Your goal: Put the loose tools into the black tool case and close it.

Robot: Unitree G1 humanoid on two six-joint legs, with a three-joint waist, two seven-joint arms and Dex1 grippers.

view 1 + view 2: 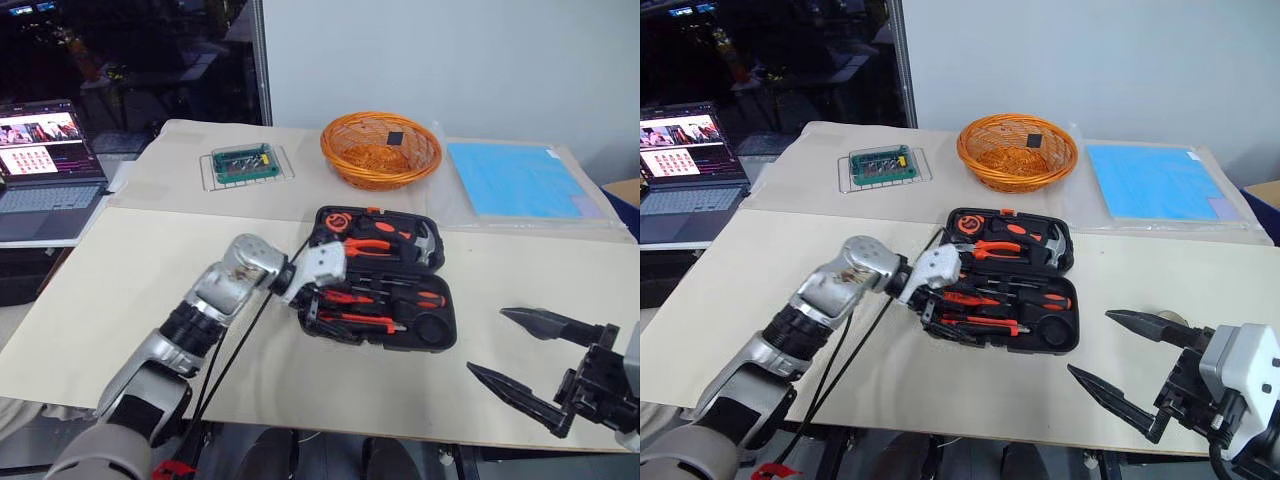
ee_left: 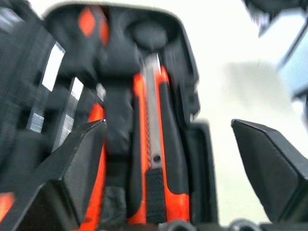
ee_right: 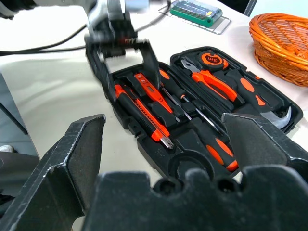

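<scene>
black tool case (image 1: 385, 290) lies open on the tabletop (image 1: 140, 300), centre, in front of the orange basket (image 1: 381, 148). the near half holds the utility knife (image 3: 141, 111), screwdrivers (image 3: 207, 130) and a slim orange one (image 3: 153, 92); the round recess at its corner looks empty, tape roll not spotted, cannot tell where it is. pliers and hammer sit in the far half.

left gripper (image 1: 312, 300) is at the near-left end of the case, fingers spread wide over the knife slot, holding nothing; in the left wrist view the knife lies between them, seated in its recess. right gripper (image 1: 1120, 370) hangs wide open and empty off to the right, near the tabletop edge, well apart from the case.

step in hand, by my read: take hold of the knife in its recess. to do it well, close the left gripper on the knife without dragging the orange screwdriver beside it, and keep the cable off the lid. check each tool sits flush before closing, a proud handle will jam the lid. for closing, fold the far half over from its back edge and press near the latch.
</scene>
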